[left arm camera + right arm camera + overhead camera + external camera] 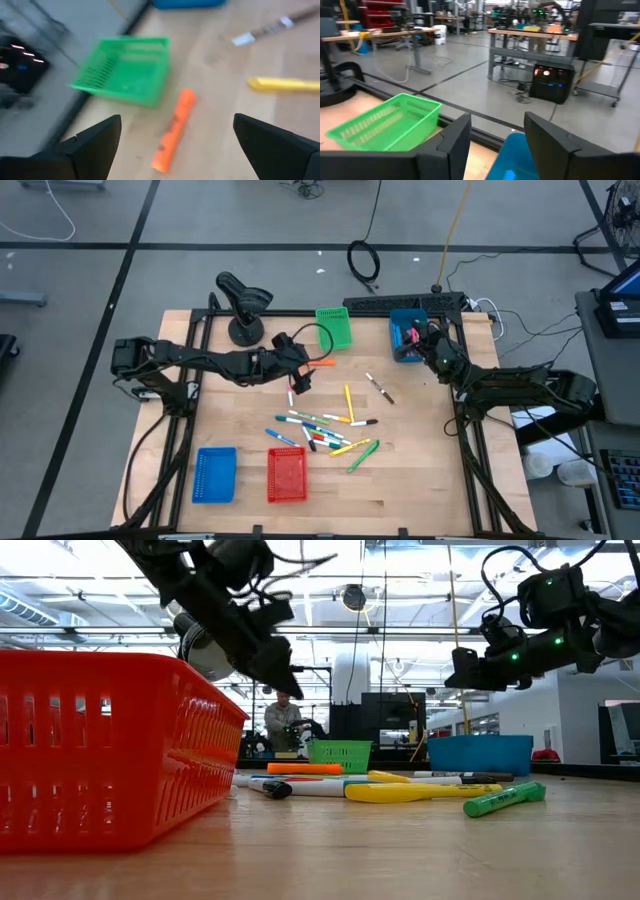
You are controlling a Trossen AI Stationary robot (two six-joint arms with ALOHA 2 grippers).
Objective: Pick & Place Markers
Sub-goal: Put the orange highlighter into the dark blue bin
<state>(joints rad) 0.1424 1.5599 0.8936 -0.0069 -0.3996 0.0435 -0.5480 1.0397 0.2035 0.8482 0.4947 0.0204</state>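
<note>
Many markers lie scattered on the wooden table, most in a pile at its middle. An orange marker lies flat near the green basket. My left gripper hangs open above it, one finger on each side, touching nothing. My right gripper is open and empty over the far blue basket, which holds a pink marker. The low view shows my left gripper and my right gripper well above the tabletop.
A yellow marker and a dark marker lie to the right of the orange one. A blue basket and a red basket stand at the near edge. A black stand sits at the far left.
</note>
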